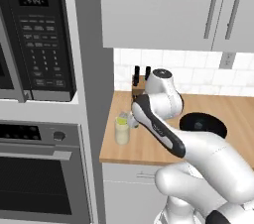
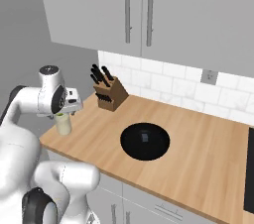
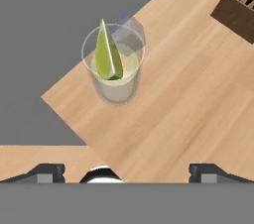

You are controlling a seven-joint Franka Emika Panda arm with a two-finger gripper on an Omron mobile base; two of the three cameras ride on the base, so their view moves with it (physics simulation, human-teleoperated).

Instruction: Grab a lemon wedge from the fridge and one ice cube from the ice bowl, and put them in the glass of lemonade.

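The glass of lemonade [image 3: 115,77] stands at the left front corner of the wooden counter [image 2: 198,139], also seen in the left base view [image 1: 122,133] and right base view [image 2: 63,126]. A yellow-green lemon wedge [image 3: 106,54] stands upright inside it, tip above the rim. A faint bluish translucent block [image 3: 130,28] shows at the glass's rim. My gripper [image 3: 127,173] hangs open just above the glass [image 1: 132,119] [image 2: 63,113], holding nothing. The black ice bowl [image 2: 131,148] [image 1: 213,128] sits mid-counter with a pale bit inside. The fridge is out of view.
A wooden knife block [image 2: 110,94] [image 1: 139,83] stands against the tiled wall behind the glass. A microwave [image 1: 34,34] and black wall oven [image 1: 39,178] fill the tall unit to the left. Grey upper cabinets [image 2: 139,10] hang overhead. A black cooktop edge [image 2: 249,168] lies far right.
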